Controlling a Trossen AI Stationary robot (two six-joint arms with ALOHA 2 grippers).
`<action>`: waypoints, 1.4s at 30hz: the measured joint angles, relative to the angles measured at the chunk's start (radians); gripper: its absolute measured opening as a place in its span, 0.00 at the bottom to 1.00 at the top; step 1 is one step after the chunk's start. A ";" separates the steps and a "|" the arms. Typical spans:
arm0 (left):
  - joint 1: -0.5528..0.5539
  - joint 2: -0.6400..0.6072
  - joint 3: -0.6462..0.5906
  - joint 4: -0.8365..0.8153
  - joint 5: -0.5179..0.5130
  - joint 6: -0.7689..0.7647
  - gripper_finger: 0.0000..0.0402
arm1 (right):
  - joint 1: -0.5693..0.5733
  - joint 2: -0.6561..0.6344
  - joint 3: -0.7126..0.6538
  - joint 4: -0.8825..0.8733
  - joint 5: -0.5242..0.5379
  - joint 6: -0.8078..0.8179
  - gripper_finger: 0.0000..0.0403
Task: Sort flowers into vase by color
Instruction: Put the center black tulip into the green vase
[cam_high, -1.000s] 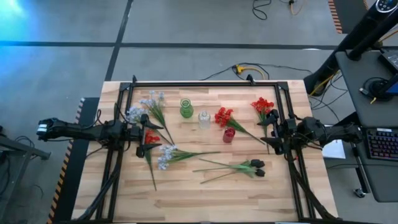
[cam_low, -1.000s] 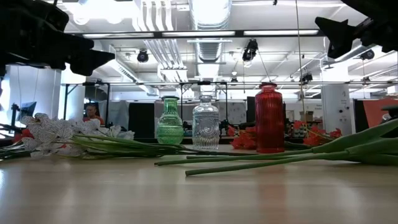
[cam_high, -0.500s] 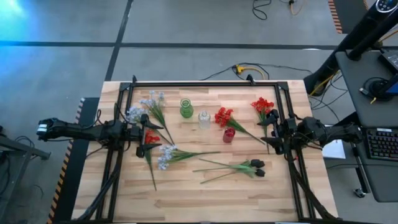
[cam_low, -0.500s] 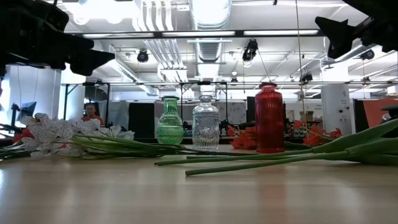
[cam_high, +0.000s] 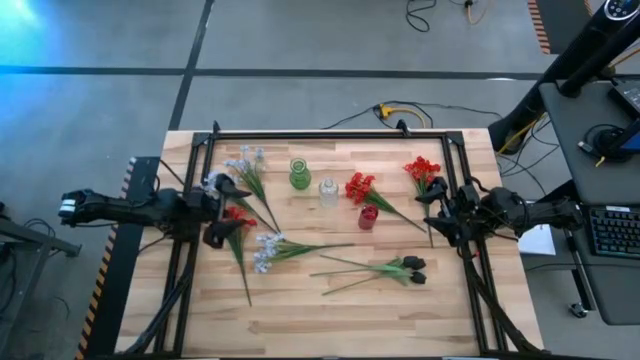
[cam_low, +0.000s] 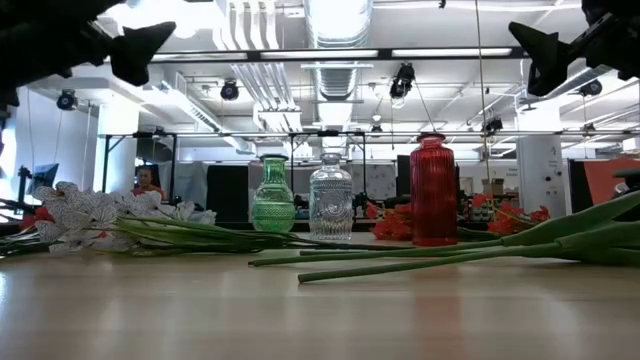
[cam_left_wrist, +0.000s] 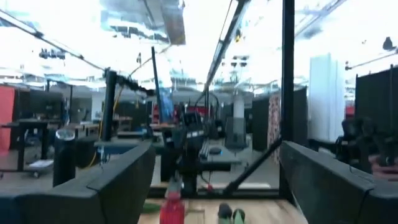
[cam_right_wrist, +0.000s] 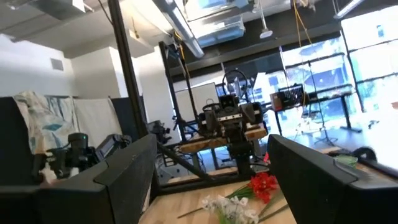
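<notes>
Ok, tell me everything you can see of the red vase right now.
The red vase looks like ribbed, translucent red glass: a tall cylinder with a short narrow neck. It stands upright on the wooden table, right of centre, the last of three vases in line after the clear vase. It holds no flowers. A red flower spray lies close beside it; contact is unclear. Neither gripper touches it.
</notes>
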 joint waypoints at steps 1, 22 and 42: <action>0.000 0.000 0.000 0.013 0.000 -0.001 0.81 | 0.000 0.000 0.000 0.000 0.001 -0.015 0.74; 0.000 0.088 0.000 0.052 -0.546 -0.268 0.81 | -0.001 0.061 0.000 0.000 0.368 0.231 0.74; -0.004 0.298 0.329 -0.625 -0.312 -0.169 0.81 | 0.005 0.598 0.491 -0.425 0.277 0.053 0.67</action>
